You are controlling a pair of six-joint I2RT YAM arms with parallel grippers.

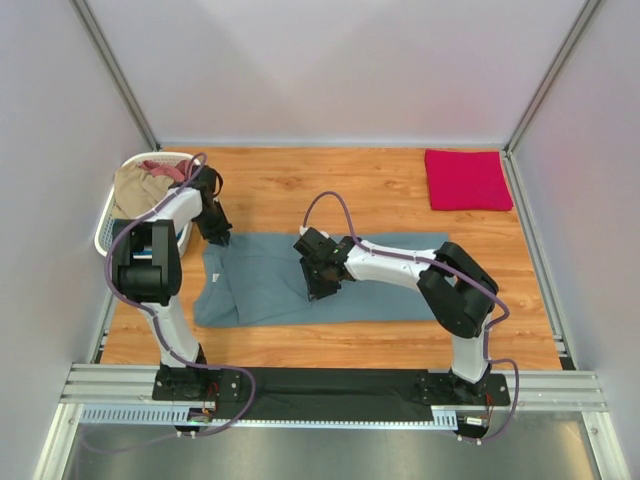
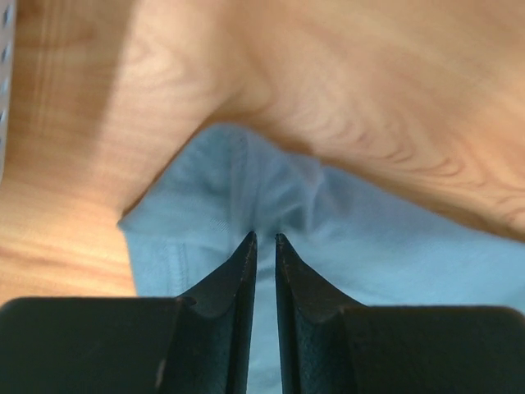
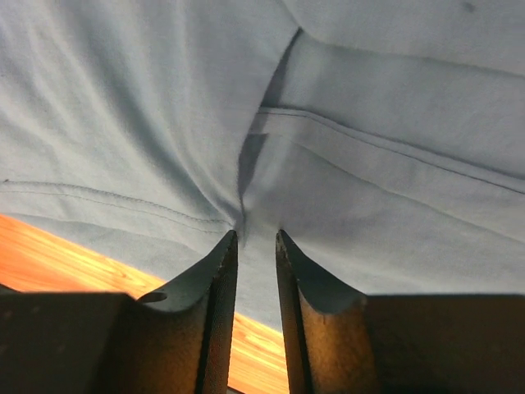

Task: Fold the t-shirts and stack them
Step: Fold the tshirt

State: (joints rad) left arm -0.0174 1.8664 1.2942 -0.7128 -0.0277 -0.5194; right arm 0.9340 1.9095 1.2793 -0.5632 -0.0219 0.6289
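A large slate grey-blue t-shirt lies partly folded in a long strip across the middle of the wooden table. My left gripper sits at its far left corner. In the left wrist view the jaws stand nearly together, and the blue cloth puckers toward their tips. My right gripper is low over the middle of the shirt. Its jaws are slightly apart, with a crease of the fabric just beyond the tips. A crimson-pink t-shirt lies folded at the back right.
A white slatted basket stands at the left edge, right behind my left arm, holding tan and dusty-pink shirts. Grey walls enclose the table on three sides. Bare wood shows beyond the shirt and near the front edge.
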